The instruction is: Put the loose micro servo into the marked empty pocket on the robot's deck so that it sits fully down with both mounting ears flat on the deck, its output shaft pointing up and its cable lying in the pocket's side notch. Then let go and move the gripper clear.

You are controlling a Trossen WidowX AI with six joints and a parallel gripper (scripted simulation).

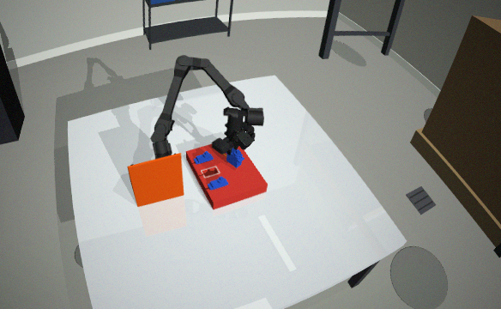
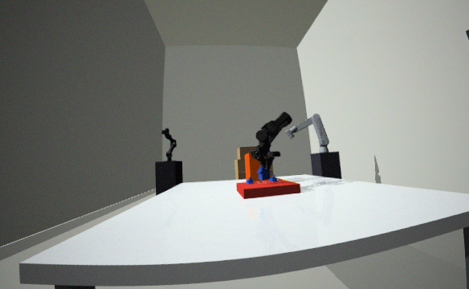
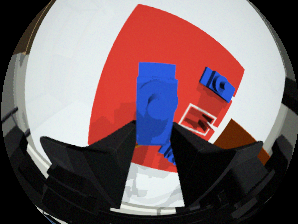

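Note:
My gripper (image 1: pixel 232 150) (image 3: pixel 153 125) is shut on the loose blue micro servo (image 1: pixel 235 159) (image 2: pixel 263 174) (image 3: pixel 156 95), over the back right part of the red deck (image 1: pixel 243 185) (image 2: pixel 271 191) (image 3: pixel 127 55). The servo looks tilted in the top view; its round shaft boss faces the wrist camera. Whether it touches the deck is unclear. The white-outlined pocket (image 1: pixel 210 172) (image 3: pixel 202 120) is empty, to the servo's left in the top view. Only a bit of orange cable shows near the fingers; the rest is hidden.
Seated blue servos flank the pocket, one behind (image 1: pixel 203 158) (image 3: pixel 168 153) and one in front (image 1: pixel 218 184) (image 3: pixel 217 84). An upright orange panel (image 1: pixel 157 180) (image 2: pixel 252 168) (image 3: pixel 244 140) stands left of the deck in the top view, on the white table (image 1: pixel 328 206) (image 2: pixel 178 233).

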